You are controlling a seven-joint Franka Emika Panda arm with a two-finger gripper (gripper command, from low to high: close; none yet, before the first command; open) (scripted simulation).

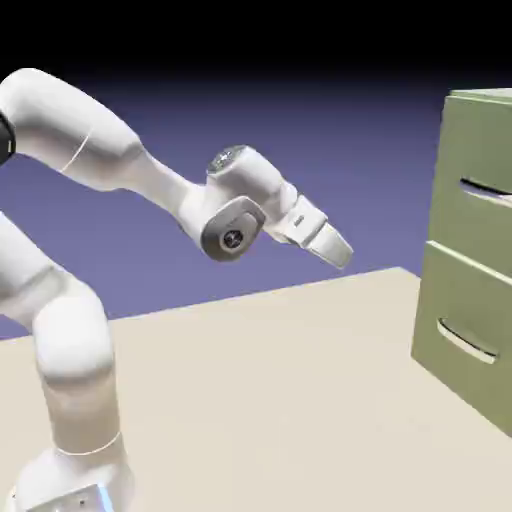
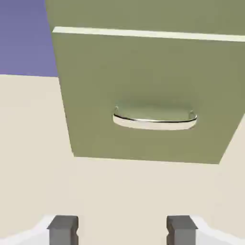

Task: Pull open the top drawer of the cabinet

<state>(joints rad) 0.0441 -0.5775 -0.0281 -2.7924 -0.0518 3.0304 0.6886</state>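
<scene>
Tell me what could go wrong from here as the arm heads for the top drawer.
The hand view centres the lower drawer's curved handle, so the open gripper may close on the wrong drawer. The top drawer's handle sits higher, near the exterior view's right edge, still well clear of the gripper.

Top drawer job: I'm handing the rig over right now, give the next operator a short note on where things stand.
Gripper: open, empty, in the air well short of the cabinet, angled slightly downward toward it.
Top drawer: shut; its handle is untouched.
The hand view is aimed at the lower drawer and its curved handle, not the top one.
Done: nothing beyond the start of the approach.
Left: raise the aim to the top handle, close in, grip it, pull the drawer out.
</scene>
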